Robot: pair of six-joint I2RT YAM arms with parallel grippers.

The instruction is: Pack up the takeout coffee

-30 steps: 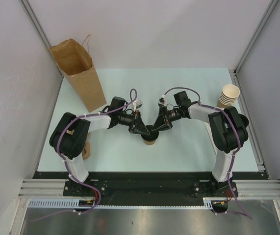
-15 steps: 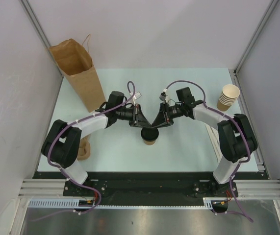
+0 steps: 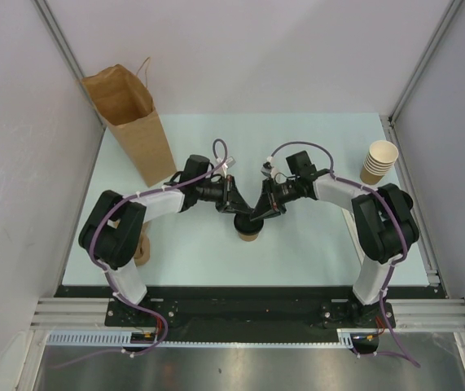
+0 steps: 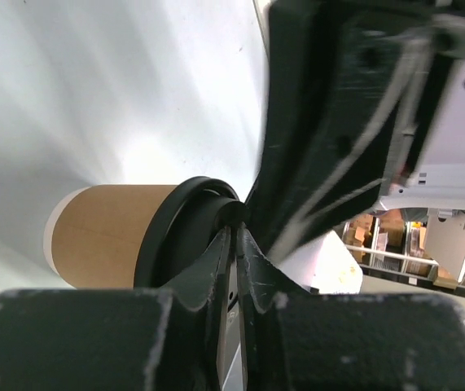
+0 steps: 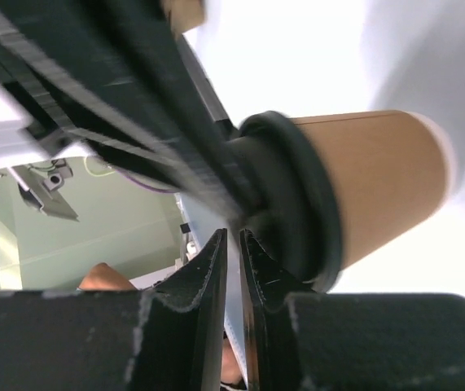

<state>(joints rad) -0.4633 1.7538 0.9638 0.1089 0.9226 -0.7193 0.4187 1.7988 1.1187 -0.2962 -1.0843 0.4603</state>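
The takeout coffee (image 3: 249,232) is a small tan cup with a black lid (image 3: 248,221), standing upright mid-table near the front. Both arms reach in over it from either side. My left gripper (image 3: 243,213) is shut, its tips resting against the lid's top (image 4: 185,236), with nothing between the fingers. My right gripper (image 3: 257,215) is shut too, its tips beside the lid (image 5: 297,204), apart from the cup's tan wall (image 5: 375,175). In each wrist view the other arm's gripper fills the space across the lid.
A tall open brown paper bag (image 3: 128,122) stands at the back left corner. A stack of lidless tan cups (image 3: 379,159) sits at the right edge. A tan object (image 3: 141,249) lies partly hidden by the left arm's base.
Both grippers have stayed at about the same height by the lid. The right gripper's jaws have narrowed. The cup has stayed in place.
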